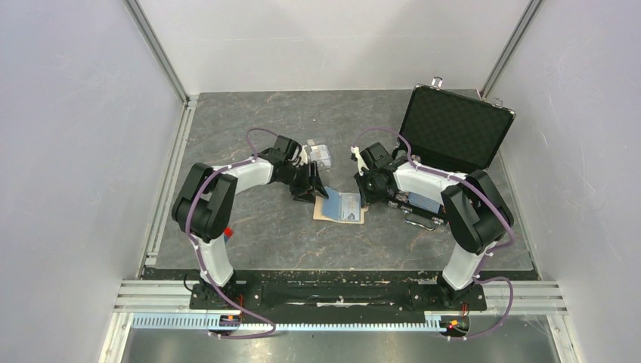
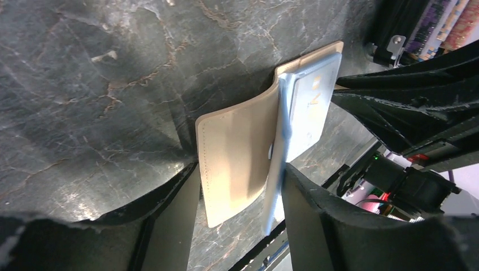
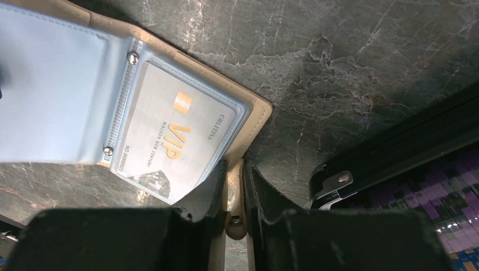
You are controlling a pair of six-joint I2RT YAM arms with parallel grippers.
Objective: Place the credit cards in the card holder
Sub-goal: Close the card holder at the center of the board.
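The tan card holder lies open on the table between my two grippers. One credit card, pale grey with a gold VIP print, sits in its light blue pocket. The left gripper is closing on the raised tan flap across its width. The flap bows, with its blue inner edge against the right finger. My right gripper is pinched on the snap tab at the holder's right edge. Whether the small pale rectangle behind the left gripper is a card, I cannot tell.
A black case stands open at the back right, its chip tray close beside my right gripper. A small red block lies by the left arm. White walls with metal rails enclose the dark marbled table.
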